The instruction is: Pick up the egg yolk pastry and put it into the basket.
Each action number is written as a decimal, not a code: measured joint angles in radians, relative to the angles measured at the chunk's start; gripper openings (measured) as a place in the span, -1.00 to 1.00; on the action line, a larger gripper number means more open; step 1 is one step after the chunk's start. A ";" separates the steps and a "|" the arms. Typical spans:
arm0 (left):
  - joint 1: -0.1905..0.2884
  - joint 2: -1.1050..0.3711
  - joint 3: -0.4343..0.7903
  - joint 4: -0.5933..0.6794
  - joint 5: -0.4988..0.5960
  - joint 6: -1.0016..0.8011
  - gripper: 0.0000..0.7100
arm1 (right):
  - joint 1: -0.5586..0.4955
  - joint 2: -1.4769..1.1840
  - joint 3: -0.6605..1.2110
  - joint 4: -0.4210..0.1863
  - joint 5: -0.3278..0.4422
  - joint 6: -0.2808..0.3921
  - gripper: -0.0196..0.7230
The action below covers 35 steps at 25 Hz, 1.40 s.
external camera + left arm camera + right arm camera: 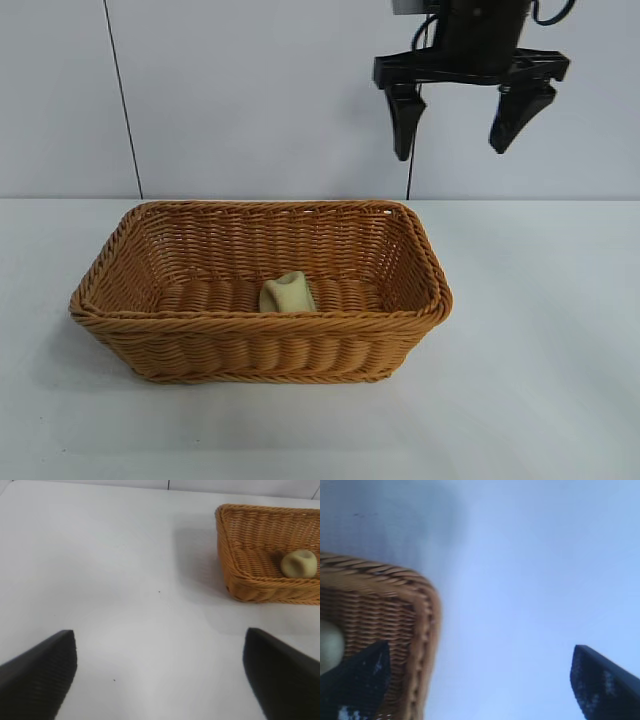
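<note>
Pastry placement looks done: egg yolk pastry [288, 294] is seen lying on the floor of the basket [120, 300], near the front wall, flattish face up. Right gripper [460, 115] is held high above the basket's far right corner, jaws spread wide, nothing held; pastry lies below and to its left. Left gripper [160, 672] is parked over bare table, also open, empty. Pastry's lower part is hidden by the rim.
</note>
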State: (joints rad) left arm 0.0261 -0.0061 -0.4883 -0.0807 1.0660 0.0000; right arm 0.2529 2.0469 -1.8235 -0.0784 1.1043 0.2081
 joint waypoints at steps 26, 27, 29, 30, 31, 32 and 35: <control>0.000 0.000 0.000 0.000 0.000 0.000 0.96 | -0.266 -0.076 0.074 0.058 0.101 -0.122 0.78; 0.000 0.000 0.000 0.000 0.000 0.000 0.96 | -0.266 -0.098 0.107 0.059 0.101 -0.123 0.78; 0.000 0.000 0.000 0.000 0.000 0.000 0.96 | -0.266 -0.159 0.181 0.059 0.101 -0.124 0.78; 0.000 0.000 0.000 0.000 0.000 0.000 0.96 | -0.266 -0.192 0.226 0.059 0.101 -0.129 0.78; 0.000 0.000 0.000 0.000 0.000 0.000 0.96 | -0.266 -0.222 0.273 0.059 0.101 -0.136 0.78; 0.000 0.000 0.000 0.000 0.000 0.000 0.96 | -0.266 -0.261 0.315 0.060 0.101 -0.142 0.78; 0.000 0.000 0.000 0.000 0.000 0.000 0.96 | -0.266 -0.376 0.457 0.060 0.102 -0.152 0.78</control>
State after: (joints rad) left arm 0.0261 -0.0061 -0.4883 -0.0807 1.0660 0.0000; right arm -0.0134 1.6707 -1.3668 -0.0187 1.2066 0.0559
